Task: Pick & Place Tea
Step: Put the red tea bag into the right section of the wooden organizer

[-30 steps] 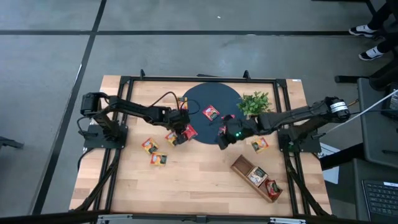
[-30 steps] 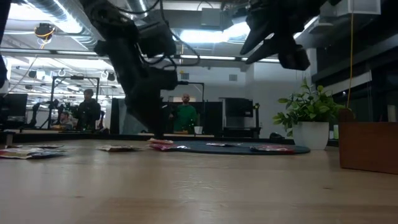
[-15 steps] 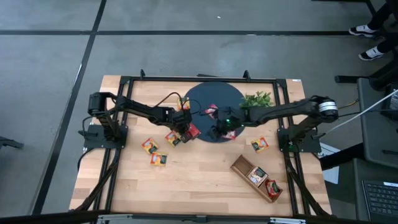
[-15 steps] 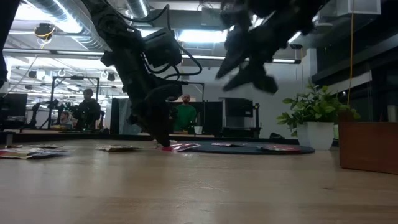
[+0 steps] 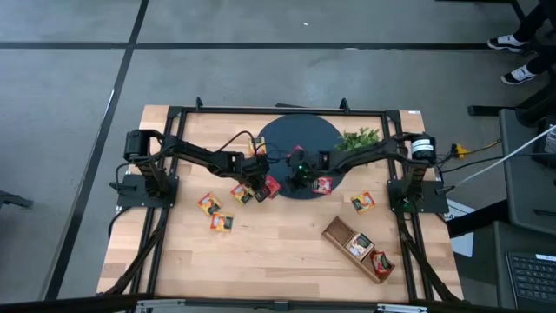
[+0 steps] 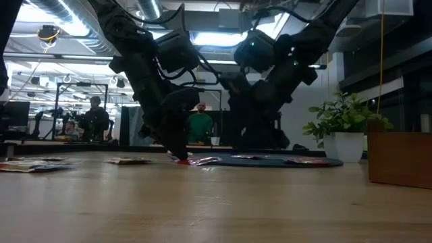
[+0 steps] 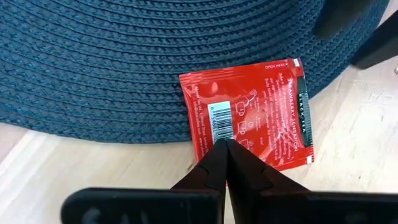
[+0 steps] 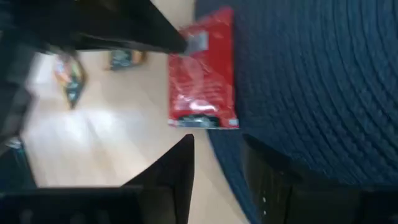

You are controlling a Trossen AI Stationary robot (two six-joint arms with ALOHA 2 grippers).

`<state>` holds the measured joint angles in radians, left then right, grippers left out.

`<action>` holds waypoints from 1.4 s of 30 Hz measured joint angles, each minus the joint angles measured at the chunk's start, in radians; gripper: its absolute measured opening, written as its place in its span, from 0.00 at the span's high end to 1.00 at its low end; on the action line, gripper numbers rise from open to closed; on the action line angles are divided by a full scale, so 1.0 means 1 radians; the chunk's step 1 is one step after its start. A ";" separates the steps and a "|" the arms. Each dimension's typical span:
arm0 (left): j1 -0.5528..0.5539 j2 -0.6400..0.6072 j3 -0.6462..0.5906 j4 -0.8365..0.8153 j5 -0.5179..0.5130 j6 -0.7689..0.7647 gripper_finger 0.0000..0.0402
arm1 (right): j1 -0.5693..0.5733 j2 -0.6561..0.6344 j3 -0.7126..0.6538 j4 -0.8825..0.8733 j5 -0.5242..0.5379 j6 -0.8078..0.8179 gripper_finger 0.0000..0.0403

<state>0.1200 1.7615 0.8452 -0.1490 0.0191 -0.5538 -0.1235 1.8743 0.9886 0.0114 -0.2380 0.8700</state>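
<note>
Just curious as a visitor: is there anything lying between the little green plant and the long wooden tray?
Yes. In the high view, one tea packet lies on the bare wood between the green plant and the wooden tray, touching neither.

Red tea packet (image 7: 249, 112): "OPEN HERE", "BLACK TEA", "STRAWBERRY SENSATION", barcode.
</note>
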 joint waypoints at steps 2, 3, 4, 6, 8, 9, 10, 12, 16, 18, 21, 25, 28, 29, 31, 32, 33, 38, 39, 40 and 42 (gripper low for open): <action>0.000 0.000 0.000 0.008 0.001 -0.010 1.00 | 0.001 0.018 0.000 0.016 -0.006 0.001 0.67; 0.000 0.000 0.000 0.016 0.003 -0.011 0.99 | 0.001 0.025 0.000 0.022 -0.014 0.001 0.67; 0.000 0.000 -0.001 0.022 0.005 -0.013 0.99 | 0.001 0.033 0.000 0.033 -0.024 0.007 0.67; 0.000 0.001 -0.001 0.035 0.009 -0.027 0.99 | 0.002 0.048 0.000 0.053 -0.029 0.016 0.67; -0.001 0.001 -0.002 0.048 0.011 -0.035 0.99 | 0.003 0.058 0.000 0.068 -0.031 0.022 0.67; -0.002 0.001 -0.002 0.054 0.011 -0.036 0.99 | 0.003 0.062 0.000 0.076 -0.032 0.025 0.67; -0.002 0.001 -0.002 0.060 0.013 -0.036 1.00 | 0.003 0.063 0.000 0.081 -0.032 0.027 0.67; -0.002 0.002 -0.002 0.067 0.014 -0.037 0.99 | 0.003 0.063 0.000 0.085 -0.029 0.027 0.67; -0.002 0.002 -0.002 0.069 0.014 -0.038 0.99 | 0.003 0.065 0.000 0.111 -0.020 0.024 0.67; -0.002 0.002 -0.002 0.070 0.013 -0.040 1.00 | 0.003 0.065 0.000 0.116 -0.018 0.033 0.67; -0.002 0.002 -0.002 0.071 0.012 -0.051 0.99 | 0.003 0.065 0.000 0.118 -0.017 0.037 0.69; -0.002 0.002 -0.002 0.075 0.011 -0.053 0.99 | 0.003 0.065 0.000 0.119 -0.002 0.038 0.76; -0.002 0.002 -0.002 0.082 0.013 -0.054 0.99 | 0.003 0.065 0.000 0.120 0.027 0.046 0.82; -0.002 0.003 -0.002 0.087 0.017 -0.054 0.99 | 0.003 0.065 0.000 0.120 0.029 0.046 0.84; -0.002 0.003 -0.003 0.097 0.022 -0.054 0.99 | 0.003 0.065 0.000 0.120 0.034 0.046 0.89; -0.003 0.003 -0.003 0.099 0.022 -0.054 0.99 | 0.003 0.065 0.000 0.120 0.034 0.046 0.91; -0.003 0.003 -0.003 0.101 0.022 -0.054 0.99 | 0.003 0.065 0.000 0.120 0.034 0.045 0.93; -0.003 0.003 -0.003 0.102 0.041 -0.054 0.99 | 0.003 0.065 0.000 0.120 0.035 0.037 0.98; -0.003 -0.003 -0.003 0.095 0.062 -0.054 0.98 | 0.003 0.065 0.000 0.119 0.034 0.036 0.98; -0.003 -0.009 -0.003 0.086 0.082 -0.054 0.98 | 0.003 0.065 0.000 0.120 0.034 0.029 0.98; -0.003 -0.022 -0.004 0.077 0.118 -0.054 0.97 | 0.003 0.065 0.000 0.121 0.029 0.011 0.99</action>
<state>0.1165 1.7396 0.8414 -0.0722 0.1375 -0.6079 -0.1200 1.9388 0.9890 0.1323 -0.2094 0.8814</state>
